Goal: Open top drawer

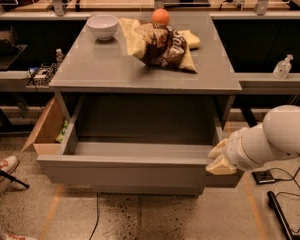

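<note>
While the top drawer (125, 171) stands pulled out, my hand (221, 160) sits against one end of its front. I cannot tell whether it grips anything.

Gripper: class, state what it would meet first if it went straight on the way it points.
The gripper sits at the right end of the pulled-out top drawer, pointing toward the picture's left. Straight on, it would first meet the drawer's front panel, which it seems to touch; depth is unclear.
</note>
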